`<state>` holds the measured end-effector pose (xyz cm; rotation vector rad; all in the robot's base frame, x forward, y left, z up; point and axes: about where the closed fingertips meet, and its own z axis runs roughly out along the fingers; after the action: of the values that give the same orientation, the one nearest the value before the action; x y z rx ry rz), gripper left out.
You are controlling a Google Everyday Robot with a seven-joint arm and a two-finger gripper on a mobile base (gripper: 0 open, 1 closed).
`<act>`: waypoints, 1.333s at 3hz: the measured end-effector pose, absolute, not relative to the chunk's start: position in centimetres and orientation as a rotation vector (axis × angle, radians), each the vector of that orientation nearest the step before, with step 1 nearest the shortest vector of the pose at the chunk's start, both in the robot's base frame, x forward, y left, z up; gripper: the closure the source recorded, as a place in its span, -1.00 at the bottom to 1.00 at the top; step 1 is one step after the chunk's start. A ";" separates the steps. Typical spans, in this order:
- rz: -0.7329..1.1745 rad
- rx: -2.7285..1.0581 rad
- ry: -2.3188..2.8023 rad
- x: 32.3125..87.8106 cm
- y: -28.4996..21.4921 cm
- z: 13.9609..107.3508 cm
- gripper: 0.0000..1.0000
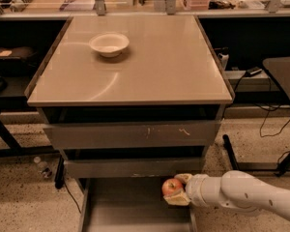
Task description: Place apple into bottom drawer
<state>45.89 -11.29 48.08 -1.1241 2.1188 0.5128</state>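
Observation:
The small red apple with yellowish patches sits between the fingers of my gripper, which is shut on it. The white arm reaches in from the lower right. The gripper holds the apple just above the right side of the pulled-out bottom drawer, a shallow grey tray with a flat floor, close to its right rail and just below the middle drawer front.
A scratched grey drawer front sits under the beige tabletop, which carries a white bowl. A dark table stands at the right. Cables and a small bottle lie on the speckled floor.

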 end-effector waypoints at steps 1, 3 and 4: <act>0.538 -1.114 2.136 46.3 -10.8 45.3 1.00; 0.574 -1.134 2.016 50.0 -9.0 35.7 1.00; 0.561 -1.177 1.944 51.0 -8.0 32.1 1.00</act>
<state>50.96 -7.99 32.11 -1.1772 1.9439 0.5611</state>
